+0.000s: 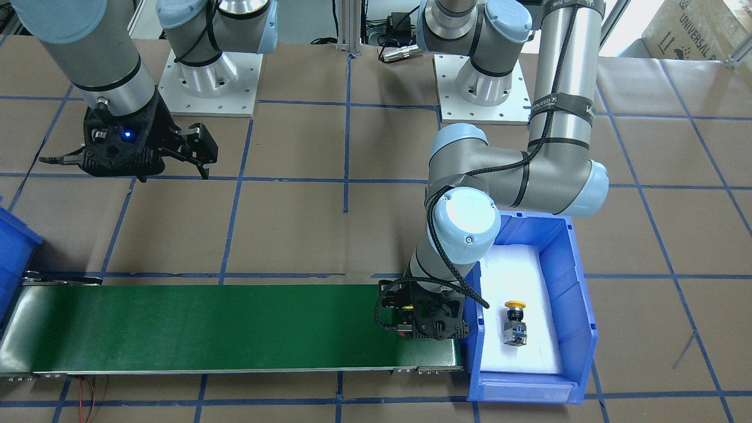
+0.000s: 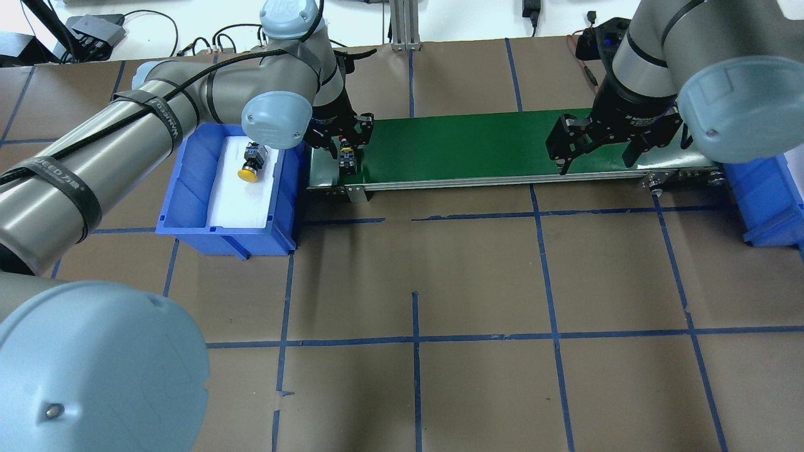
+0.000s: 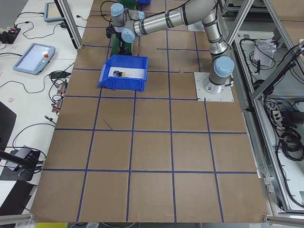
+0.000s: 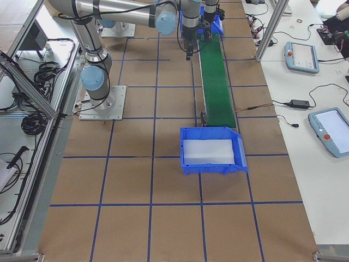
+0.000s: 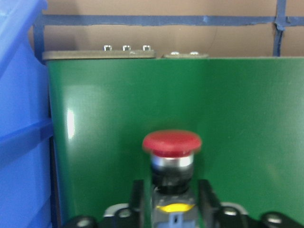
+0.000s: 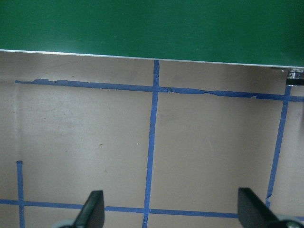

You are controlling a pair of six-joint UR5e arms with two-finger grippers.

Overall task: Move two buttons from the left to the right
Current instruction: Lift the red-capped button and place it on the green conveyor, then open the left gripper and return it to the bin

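You are looking at the left gripper point(image 5: 172, 197) hanging low over the left end of the green belt point(image 2: 477, 147) in the overhead view, just beside the blue bin point(image 2: 188, 182). Its jaws are opening around the black body of the red button point(image 5: 172, 142), and the cap is pointing away from the wrist camera. You cannot tell whether the button is touching the belt.

The yellow button point(image 2: 251, 164) is lying on its side on the white foam point(image 2: 235, 204) inside that bin, toward the upper part of the pad.

The right gripper point(image 2: 593, 164) is hovering at the belt's right end, over its lower edge in the frame. Its jaws are standing wide apart and gripping nothing, with the taped brown table point(image 6: 213, 142) showing between them. A second blue bin point(image 2: 763, 188) is sitting at the frame's right edge.
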